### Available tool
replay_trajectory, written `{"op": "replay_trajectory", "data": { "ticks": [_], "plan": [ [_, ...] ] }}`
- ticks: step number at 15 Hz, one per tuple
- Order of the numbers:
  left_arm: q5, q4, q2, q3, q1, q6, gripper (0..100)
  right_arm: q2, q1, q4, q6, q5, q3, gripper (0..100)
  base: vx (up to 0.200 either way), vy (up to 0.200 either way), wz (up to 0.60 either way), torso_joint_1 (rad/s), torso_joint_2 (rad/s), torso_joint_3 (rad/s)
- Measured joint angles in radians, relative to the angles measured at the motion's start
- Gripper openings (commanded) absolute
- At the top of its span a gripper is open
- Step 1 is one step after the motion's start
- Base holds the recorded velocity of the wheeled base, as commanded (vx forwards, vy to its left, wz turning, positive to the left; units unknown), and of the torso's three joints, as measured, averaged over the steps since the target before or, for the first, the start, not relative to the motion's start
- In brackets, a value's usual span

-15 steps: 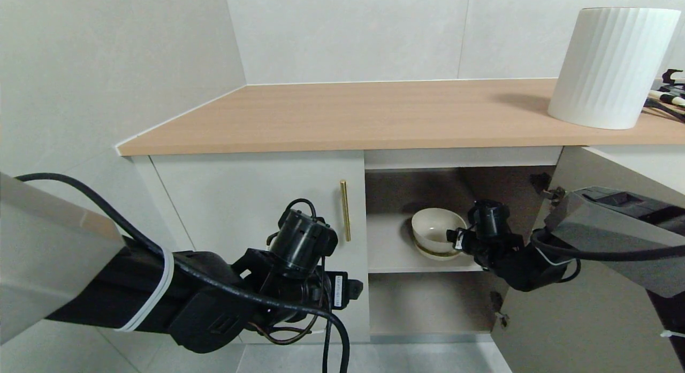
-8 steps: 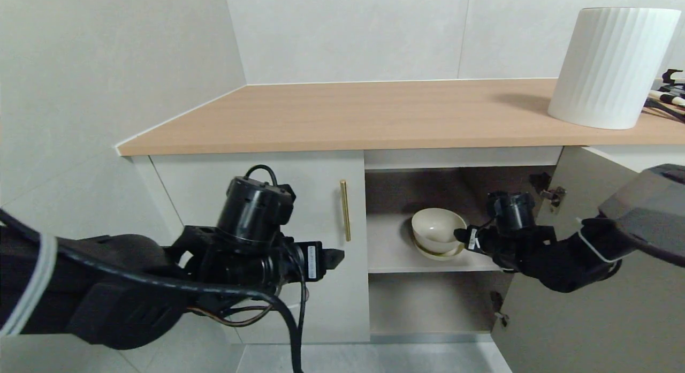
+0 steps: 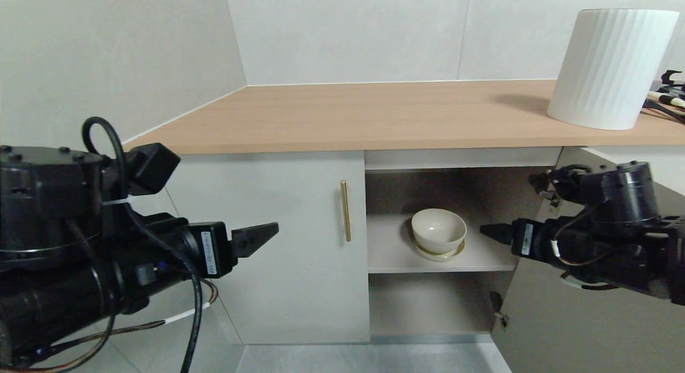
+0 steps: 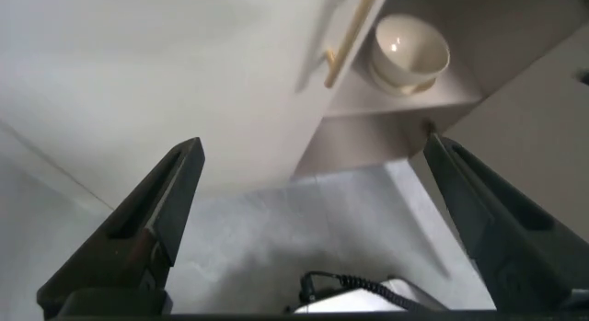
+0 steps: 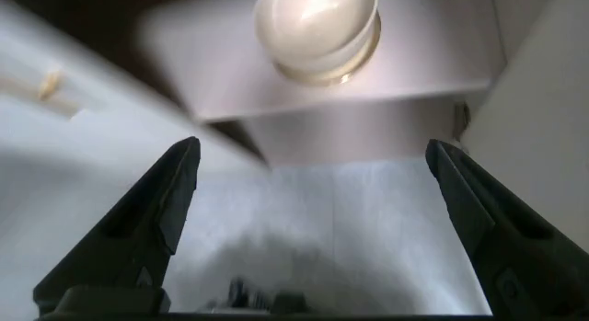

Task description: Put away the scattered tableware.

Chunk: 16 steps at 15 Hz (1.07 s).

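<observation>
Starting nearest, you have two grippers. The left gripper (image 3: 256, 239) is at centre-left of the head view, in front of the closed door (image 3: 278, 244). The right gripper (image 3: 492, 231) is at centre-right, beside the open door (image 3: 588, 319). The head view gives you each gripper side-on, while each wrist view shows its fingers (image 4: 147, 229) spread wide with nothing between them.

Behind them, near the frame's middle, one cream bowl (image 3: 438, 229) stands upright on one plate (image 3: 440, 252) on the upper shelf (image 3: 390, 244), apart from both grippers. One gold handle (image 3: 345, 211) runs down the closed door's edge.

Farthest back, the head view gives you one white ribbed container (image 3: 610, 68) on the wooden counter (image 3: 348, 116), upper right.
</observation>
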Motion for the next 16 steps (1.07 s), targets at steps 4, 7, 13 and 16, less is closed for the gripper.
{"op": "replay_trajectory", "data": {
  "ticks": [4, 7, 13, 16],
  "plan": [
    [-0.017, 0.000, -0.050, 0.018, 0.037, -0.002, 100, -0.217, 0.056, 0.188, -0.002, 0.014, 0.040, 100, 0.000, 0.000, 0.00, 0.000, 0.00, 0.000],
    [-0.018, 0.000, -0.044, 0.020, 0.040, -0.007, 100, -0.279, 0.068, 0.196, -0.002, 0.010, 0.044, 100, 0.000, 0.000, 0.00, 0.000, 0.00, 0.000],
    [-0.018, 0.000, -0.017, 0.023, 0.040, -0.020, 100, -0.302, 0.089, 0.199, -0.023, -0.009, 0.054, 100, -0.133, 0.000, 0.00, 0.004, 0.00, 0.002],
    [-0.018, 0.000, -0.003, 0.024, 0.039, -0.025, 100, -0.303, 0.090, 0.199, -0.027, -0.016, 0.058, 100, -0.200, 0.000, 0.00, 0.002, 0.00, 0.002]
  ]
}}
